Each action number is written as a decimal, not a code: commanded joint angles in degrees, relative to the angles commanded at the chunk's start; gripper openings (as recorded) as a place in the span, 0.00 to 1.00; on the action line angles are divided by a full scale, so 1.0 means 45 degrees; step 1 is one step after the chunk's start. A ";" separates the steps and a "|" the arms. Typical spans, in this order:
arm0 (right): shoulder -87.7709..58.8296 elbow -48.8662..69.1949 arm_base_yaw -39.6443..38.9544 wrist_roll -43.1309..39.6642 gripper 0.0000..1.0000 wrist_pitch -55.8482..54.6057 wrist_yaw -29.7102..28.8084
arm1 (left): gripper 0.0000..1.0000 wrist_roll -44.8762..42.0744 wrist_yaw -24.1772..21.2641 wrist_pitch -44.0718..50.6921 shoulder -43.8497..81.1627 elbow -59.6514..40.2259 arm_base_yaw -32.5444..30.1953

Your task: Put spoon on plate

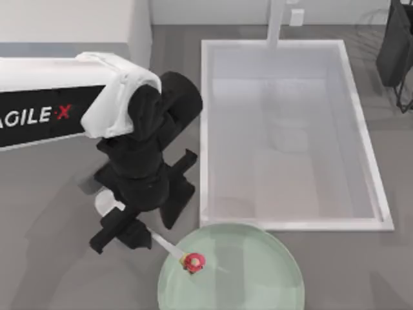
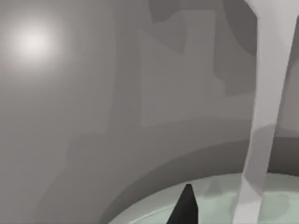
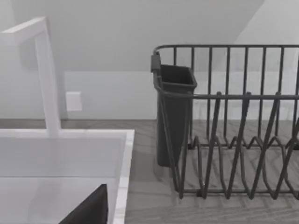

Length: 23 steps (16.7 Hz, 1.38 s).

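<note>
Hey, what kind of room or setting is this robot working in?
Most likely a kitchen counter, rendered in simulation: a white rectangular sink basin with a pale faucet, a dark wire dish rack beside it, and a round mint-green plate on the grey countertop.

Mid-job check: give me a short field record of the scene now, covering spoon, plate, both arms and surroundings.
spoon: white, handle reaching from the left gripper toward the plate, tip over the plate's rim
plate: pale green, at the near edge, below the sink
red flower ornament: on the end of the spoon's handle, over the plate
left gripper: low, left of the plate
right arm: parked near the dish rack
sink: white, at centre right
</note>
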<state>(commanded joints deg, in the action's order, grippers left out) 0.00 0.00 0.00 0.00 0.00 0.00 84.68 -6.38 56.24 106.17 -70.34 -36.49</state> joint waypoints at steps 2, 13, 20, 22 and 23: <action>0.0000 0.0000 0.0000 0.0000 1.00 0.0000 0.0000 | 0.00 0.2652 0.0155 0.0088 0.0172 -0.0283 -0.0935; 0.0000 0.0000 0.0000 0.0000 1.00 0.0000 0.0000 | 0.00 1.2787 0.1451 0.1028 0.0625 -0.1819 -0.4484; 0.0000 0.0000 0.0000 0.0000 1.00 0.0000 0.0000 | 0.00 1.3935 0.1701 0.1230 0.0671 -0.2072 -0.4886; 0.0000 0.0000 0.0000 0.0000 1.00 0.0000 0.0000 | 0.00 1.3935 0.1701 0.1230 0.0671 -0.2072 -0.4886; 0.0000 0.0000 0.0000 0.0000 1.00 0.0000 0.0000 | 0.00 1.3900 0.1685 0.1209 0.0635 -0.2038 -0.4826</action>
<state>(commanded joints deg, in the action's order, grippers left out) 0.00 0.00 0.00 0.00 0.00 0.00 147.23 1.20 61.69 109.02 -79.51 -58.21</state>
